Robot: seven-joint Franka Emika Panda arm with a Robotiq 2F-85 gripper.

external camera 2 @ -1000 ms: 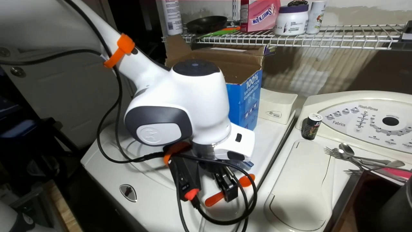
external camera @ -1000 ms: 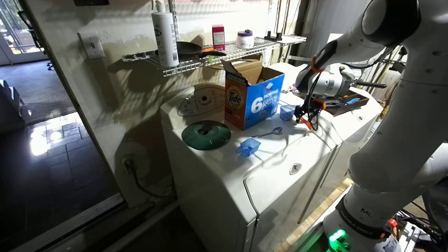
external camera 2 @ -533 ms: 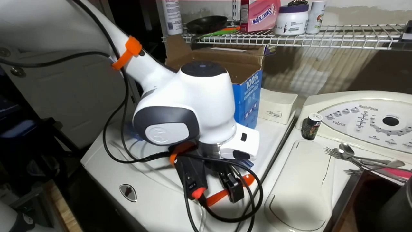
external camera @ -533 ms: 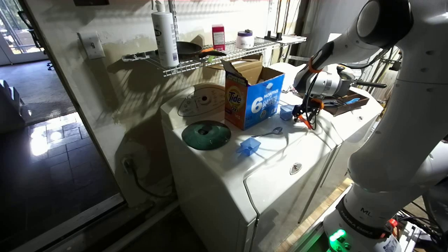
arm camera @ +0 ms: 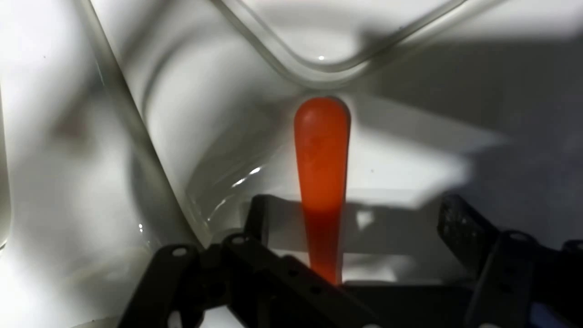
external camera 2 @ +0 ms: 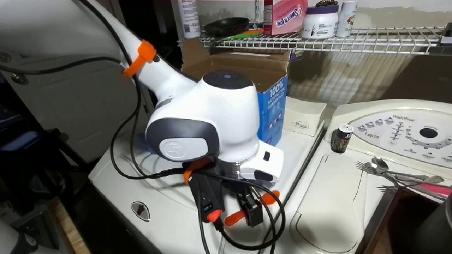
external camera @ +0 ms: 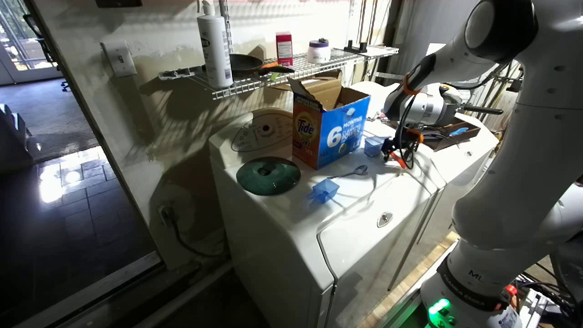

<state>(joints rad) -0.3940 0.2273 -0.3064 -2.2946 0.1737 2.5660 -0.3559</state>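
Down a shade went the pincer [arm camera: 359, 223], slipping a little leftward in an exterior view, while the orange utensil [arm camera: 321, 168] stayed just where it was! Spread wide, the fingers [arm camera: 258, 218] straddled the handle and touched neither side of it. And where was it lying? On the worktop [external camera 2: 166, 208], between the rounded corner of the lid seam [arm camera: 325, 79] and the side edge next to the neighbouring machine [external camera 2: 335, 197], handle tip just short of that corner. Here was the fine point: the handle ran off-centre, nearer the finger on the left of the wrist view, so a small sideways shift before closing looked wise, lest one finger shove it first. Low, level fingertips seemed the sound choice, with a blue scoop [external camera: 373, 146] near by.
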